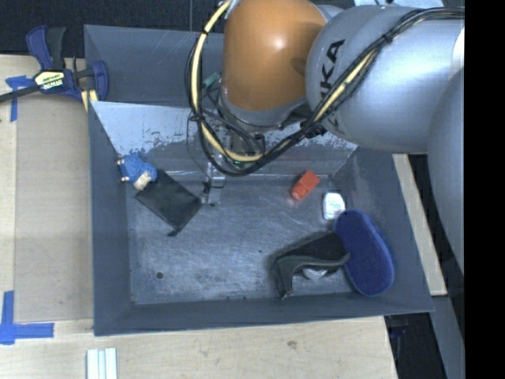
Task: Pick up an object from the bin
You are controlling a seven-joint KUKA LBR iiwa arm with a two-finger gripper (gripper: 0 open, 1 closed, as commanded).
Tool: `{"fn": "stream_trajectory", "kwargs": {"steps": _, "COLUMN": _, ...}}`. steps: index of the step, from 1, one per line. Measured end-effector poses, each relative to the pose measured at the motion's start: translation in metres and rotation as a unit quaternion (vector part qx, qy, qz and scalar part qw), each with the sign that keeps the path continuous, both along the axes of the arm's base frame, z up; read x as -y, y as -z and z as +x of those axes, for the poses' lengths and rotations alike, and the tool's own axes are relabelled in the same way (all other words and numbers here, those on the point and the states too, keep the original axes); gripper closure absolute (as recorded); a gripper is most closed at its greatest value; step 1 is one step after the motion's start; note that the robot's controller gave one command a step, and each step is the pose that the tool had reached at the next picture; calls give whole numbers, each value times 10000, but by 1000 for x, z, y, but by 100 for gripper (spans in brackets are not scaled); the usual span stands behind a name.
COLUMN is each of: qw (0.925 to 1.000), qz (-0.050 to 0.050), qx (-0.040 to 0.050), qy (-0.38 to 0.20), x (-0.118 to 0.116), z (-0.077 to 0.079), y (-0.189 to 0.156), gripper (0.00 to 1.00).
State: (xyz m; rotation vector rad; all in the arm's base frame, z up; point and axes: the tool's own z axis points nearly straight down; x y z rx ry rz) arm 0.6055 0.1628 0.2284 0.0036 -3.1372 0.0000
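Observation:
My gripper hangs below the arm's orange cover, low over the back middle of the bin floor. Just to its left lies a flat black square piece, its right corner close to the gripper tip; I cannot tell whether they touch. A small blue and white toy figure lies further left by the bin's left wall. A small orange block sits to the gripper's right, apart from it.
A small white thing lies right of the orange block. At the front right a blue oval pad rests against a curved black piece. The arm and its cables cover the back of the bin.

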Motion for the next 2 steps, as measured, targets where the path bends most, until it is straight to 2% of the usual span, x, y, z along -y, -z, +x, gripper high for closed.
{"fn": "stream_trajectory", "kwargs": {"steps": 1, "qw": 9948, "qz": -3, "qx": 3, "qy": 1016, "x": -36, "z": -21, "y": 70, "gripper": 0}}
{"fn": "stream_trajectory", "kwargs": {"steps": 2, "qw": 9809, "qz": -19, "qx": -1, "qy": 1943, "x": -20, "z": 7, "y": 162, "gripper": 0}}
